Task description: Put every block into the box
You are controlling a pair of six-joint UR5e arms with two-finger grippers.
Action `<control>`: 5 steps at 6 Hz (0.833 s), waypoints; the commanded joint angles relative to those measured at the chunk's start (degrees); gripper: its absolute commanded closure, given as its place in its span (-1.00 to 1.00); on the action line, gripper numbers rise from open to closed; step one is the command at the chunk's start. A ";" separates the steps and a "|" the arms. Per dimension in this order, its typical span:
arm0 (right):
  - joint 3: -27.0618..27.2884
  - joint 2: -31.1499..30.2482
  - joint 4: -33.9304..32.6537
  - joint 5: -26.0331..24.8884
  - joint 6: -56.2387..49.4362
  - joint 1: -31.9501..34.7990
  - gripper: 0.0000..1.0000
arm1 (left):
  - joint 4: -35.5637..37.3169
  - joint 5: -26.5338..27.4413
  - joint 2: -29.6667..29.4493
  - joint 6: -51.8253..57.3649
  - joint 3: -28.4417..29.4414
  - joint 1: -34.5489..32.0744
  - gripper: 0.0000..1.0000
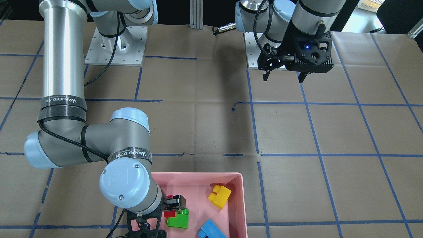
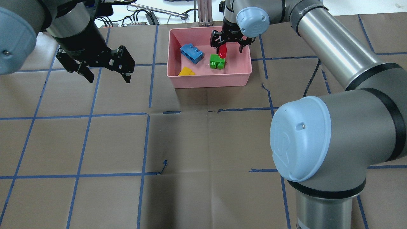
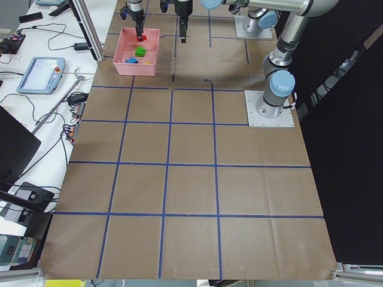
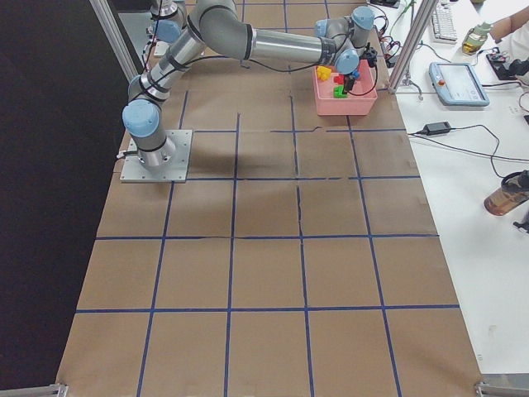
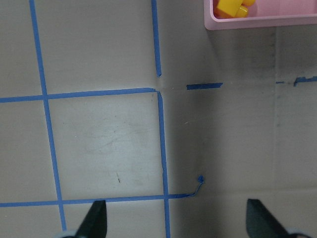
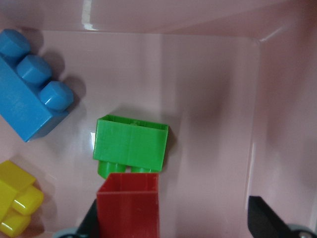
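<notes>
- Overhead exterior: right gripper [image 2: 229, 50] over the box [image 2: 210, 82], about at rim height, jaws spread wide, clamped on nothing.
- Right beside one finger, well apart from the other: red block [image 6: 129, 206], hollow side up toward the wrist camera. Cannot tell whether hanging on that finger or resting below.
- Just past it in the right wrist view: green block [image 6: 131, 144], studs pointing sideways and partly hidden under the red edge. Cannot tell whether touching.
- Bare pink floor between green block and the box's side wall, with the other finger close inside that wall.
- Farther off on the opposite side: blue block [image 6: 25, 104] lying aslant, clear of the walls; yellow block [image 6: 15, 203] close against the wall nearest the robot.
- All four within the box's walls.
- Left gripper [image 2: 108, 78] likewise wide open, holding nothing, above bare bench [image 2: 203, 143], well apart from the box.
- Box near the bench edge farthest from the robot, close to an aluminium post [image 2: 205, 12].
- Brown bench surface crossed by blue tape lines [image 2: 86, 116]; a broad open stretch between box and robot bases.
- Past that far edge, in the side views: white side table [image 4: 471, 248] with a teach pendant [image 3: 39, 75] and loose cables; black backdrop [image 4: 50, 165] on the robot's side.
</notes>
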 commanded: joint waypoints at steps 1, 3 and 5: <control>0.35 -3.10 4.65 -0.54 -0.17 -0.13 -0.99 | -0.02 0.01 0.05 0.00 -0.01 0.00 -0.98; 0.53 -3.83 5.65 -2.11 -5.75 -0.13 -0.99 | 0.07 -0.08 0.05 0.00 -0.01 0.00 -0.98; 0.44 -3.91 1.20 -5.98 -19.34 -0.22 -0.98 | 0.33 -0.08 0.05 0.00 -0.01 0.00 -0.98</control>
